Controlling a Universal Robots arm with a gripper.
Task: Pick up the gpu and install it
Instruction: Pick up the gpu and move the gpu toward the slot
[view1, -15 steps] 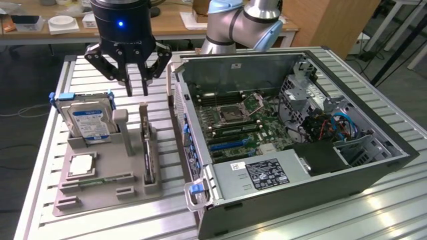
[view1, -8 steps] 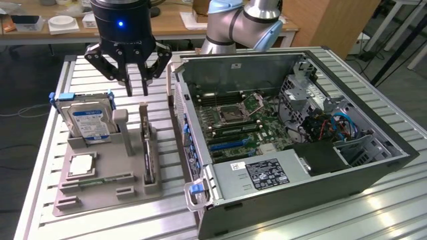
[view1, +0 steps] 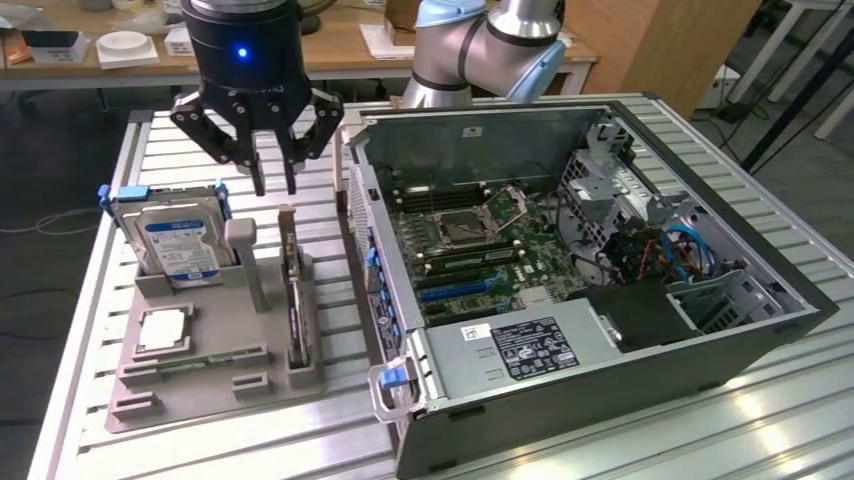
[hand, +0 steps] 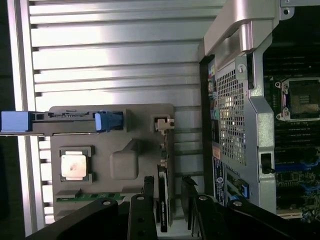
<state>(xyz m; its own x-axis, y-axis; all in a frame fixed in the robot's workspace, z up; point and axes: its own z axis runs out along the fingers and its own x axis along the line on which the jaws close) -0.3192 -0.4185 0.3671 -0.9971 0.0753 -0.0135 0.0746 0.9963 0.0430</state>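
The black metal gripper (view1: 274, 186), upper left, hangs open and empty above the thin dark gpu card (view1: 296, 325). It looks like the approach step, and the jaws must straddle the card's edge.

Claw (view1: 274, 188) vertical, jaws partly open.

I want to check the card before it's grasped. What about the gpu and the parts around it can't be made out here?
gpu face: edge-on in its tray slot, both views.
One gpu end, wrist view: covered by the open gripper.
Power supply label, exterior view: print too small.
Hard drive, wrist view: blue carrier cut off by the picture edge.
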